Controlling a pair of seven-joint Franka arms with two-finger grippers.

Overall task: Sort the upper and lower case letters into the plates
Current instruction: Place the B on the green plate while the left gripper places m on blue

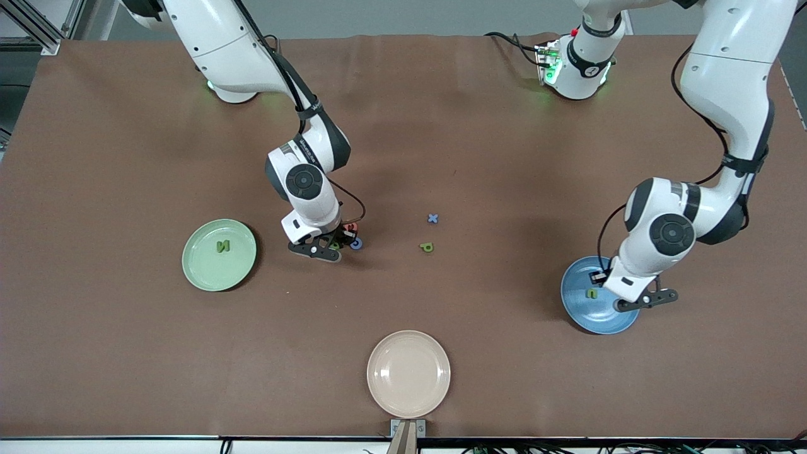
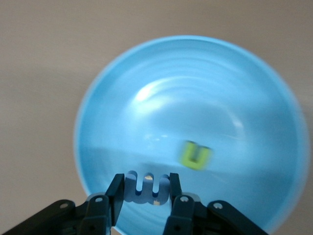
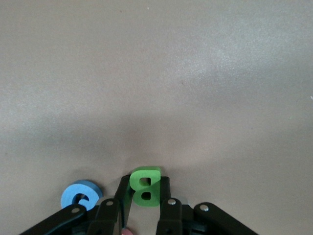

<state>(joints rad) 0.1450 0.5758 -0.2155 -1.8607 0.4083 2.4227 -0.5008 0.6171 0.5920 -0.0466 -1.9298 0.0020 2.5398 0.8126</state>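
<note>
Right end effector (image 3: pixel 145 208): I see it down at the bench near the middle, its fingers (image 3: pixel 165 196) clamped on the green B (image 3: pixel 145 190), which stands upright between them.
Blue G (image 1: pixel 357 243): lies on the bench just beside the right end effector, toward the left arm's end of it, apart from the B.
Red letter (image 1: pixel 352 227): partly hidden under the right wrist; I cannot read which letter it is.
Left end effector (image 2: pixel 146 193): I see it over the blue plate (image 1: pixel 586 315), its fingers gripping a blue m (image 2: pixel 146 188) by its sides.
Green n (image 2: pixel 195 155): lies in the blue plate, near the held m but not touching it.
Pale green plate (image 1: pixel 202 271): sits toward the right arm's end of the bench, with a green N (image 1: pixel 222 246) lying in it.
Blue x (image 1: pixel 432 218): lies on the bare bench about midway between the two arms.
Green p (image 1: pixel 427 247): lies near the x, nearer to the front camera than it.
Cream plate (image 1: pixel 408 373): sits at the bench edge nearest the front camera, well apart from both end effectors.
</note>
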